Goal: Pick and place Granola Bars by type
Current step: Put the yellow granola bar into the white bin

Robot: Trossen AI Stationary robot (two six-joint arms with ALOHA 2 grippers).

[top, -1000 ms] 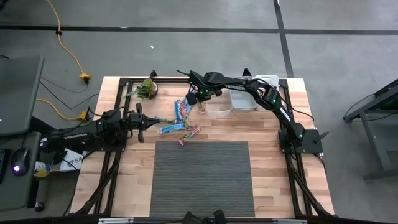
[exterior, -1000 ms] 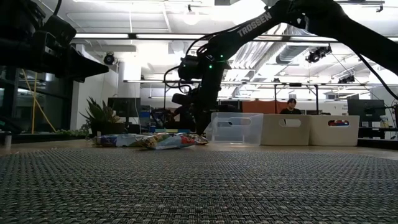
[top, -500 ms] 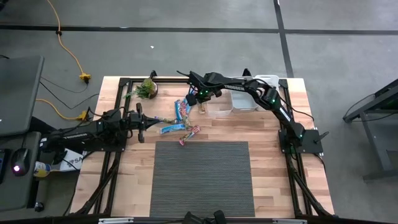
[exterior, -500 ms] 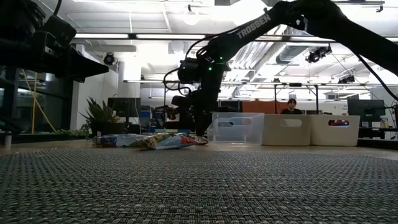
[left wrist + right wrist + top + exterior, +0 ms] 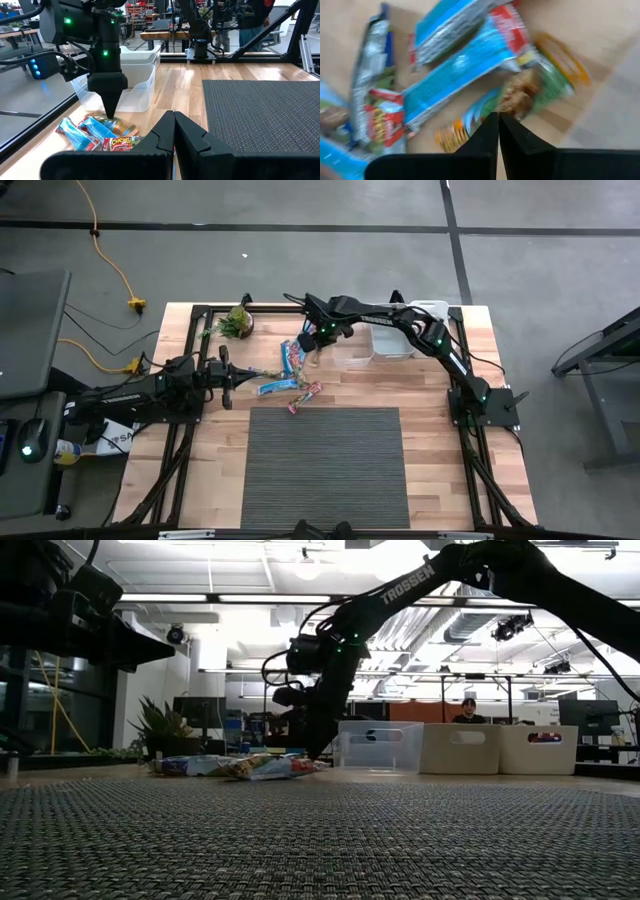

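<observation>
Reaching across the worktop (image 5: pixel 430 385) from its base on the right, the right gripper (image 5: pixel 316 356) hangs tip-down over the heap of granola bars (image 5: pixel 292 370), its jaws pressed together and holding nothing. With the jaws closed, it looks poised over the pile rather than ready to take a bar; they would have to part first. The bars lie loose and overlapping on the bare wood, just beside the clear bin (image 5: pixel 351 350), which stands first in a row with two white bins (image 5: pixel 418 330), probably one per type.

The left gripper (image 5: pixel 226 377) waits level on the other side of the heap, jaws likewise closed and empty.

The high view gives the layout but hardly tells the wrappers apart. The right wrist view does: a bright blue bar (image 5: pixel 465 65), a yellow-green bar (image 5: pixel 520 105) right under the tip, and a red-and-white one (image 5: pixel 382 117), though blurred. The left wrist view shows the right gripper's tip standing just above the bars, whether touching I cannot tell, and a "Chewy" label (image 5: pixel 120 143). The low view adds the potted plant (image 5: pixel 160 730) behind.
</observation>
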